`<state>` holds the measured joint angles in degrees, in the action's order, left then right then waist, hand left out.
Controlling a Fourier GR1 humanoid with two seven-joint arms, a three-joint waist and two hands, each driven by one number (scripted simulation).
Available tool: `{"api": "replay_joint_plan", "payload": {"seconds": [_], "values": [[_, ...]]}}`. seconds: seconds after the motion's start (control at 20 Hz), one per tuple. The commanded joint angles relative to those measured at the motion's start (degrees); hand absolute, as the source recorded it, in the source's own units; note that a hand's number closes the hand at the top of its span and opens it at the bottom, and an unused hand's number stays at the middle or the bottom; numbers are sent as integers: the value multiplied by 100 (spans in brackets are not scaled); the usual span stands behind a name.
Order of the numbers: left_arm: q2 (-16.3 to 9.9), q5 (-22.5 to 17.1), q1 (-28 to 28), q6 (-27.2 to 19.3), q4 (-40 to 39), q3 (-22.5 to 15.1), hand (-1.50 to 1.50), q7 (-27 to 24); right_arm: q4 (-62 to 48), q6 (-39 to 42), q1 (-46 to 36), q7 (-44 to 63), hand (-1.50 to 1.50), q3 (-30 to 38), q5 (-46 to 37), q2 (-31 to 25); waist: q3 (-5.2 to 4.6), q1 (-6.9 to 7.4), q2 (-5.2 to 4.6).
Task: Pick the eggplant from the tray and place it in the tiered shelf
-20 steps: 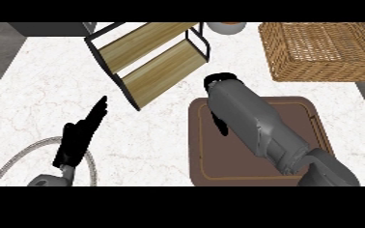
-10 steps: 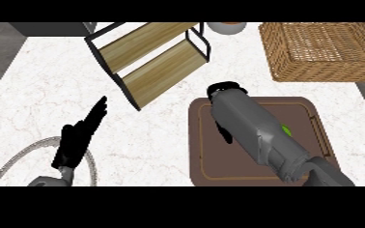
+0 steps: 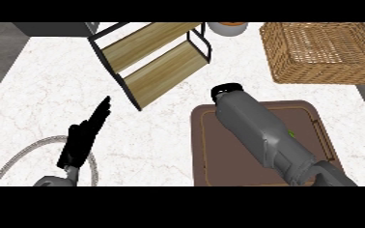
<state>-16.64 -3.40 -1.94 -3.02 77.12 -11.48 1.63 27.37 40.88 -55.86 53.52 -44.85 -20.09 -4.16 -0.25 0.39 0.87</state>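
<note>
My grey right forearm (image 3: 264,130) covers the middle of the brown rectangular tray (image 3: 214,159); only a green speck (image 3: 291,135), perhaps the eggplant's stem, shows. My right hand's fingers are hidden.

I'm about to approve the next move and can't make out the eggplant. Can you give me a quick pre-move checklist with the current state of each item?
1. Eggplant visible: not ok; only a green speck shows beside the right forearm.
2. Right hand holding it: cannot tell; the forearm hides the fingers.
3. Tiered shelf boards free: ok.
4. Left hand out of the way: ok; open, left of the tray.
5. Wicker basket off the path: ok.
</note>
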Motion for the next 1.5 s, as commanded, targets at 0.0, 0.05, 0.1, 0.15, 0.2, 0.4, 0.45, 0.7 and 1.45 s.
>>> {"api": "replay_joint_plan", "payload": {"seconds": [0.0,0.05,0.1,0.15,0.2,0.4,0.45,0.7,1.45], "values": [[17,8,-243,77,-13,142,0,145,-86,-156,430,-227,150,9,-328,-62,26,-4,-97],[72,-8,202,104,44,90,0,-165,467,-13,629,221,150,114,-238,-69,24,-53,-66],[157,99,153,43,56,-7,0,-63,90,-43,329,298,150,199,-313,325,25,5,-87],[72,135,72,105,17,54,0,-41,-11,42,223,13,150,249,-425,127,25,13,-94],[-274,-195,227,458,199,347,0,-79,86,-143,449,50,150,113,-566,116,26,15,-87],[196,200,-78,122,-25,145,0,101,158,-318,273,-78,150,289,-1052,145,26,9,-94],[77,123,213,273,71,203,0,-36,647,-141,390,208,150,368,-1043,-26,25,-23,-75],[60,14,181,160,19,293,0,65,2204,-2144,348,-2189,150,277,-1203,-711,52,-228,-6],[51,138,383,212,451,179,0,167,5550,-3770,1133,-3113,150,2216,-701,-2497,32,-140,-36]]}}
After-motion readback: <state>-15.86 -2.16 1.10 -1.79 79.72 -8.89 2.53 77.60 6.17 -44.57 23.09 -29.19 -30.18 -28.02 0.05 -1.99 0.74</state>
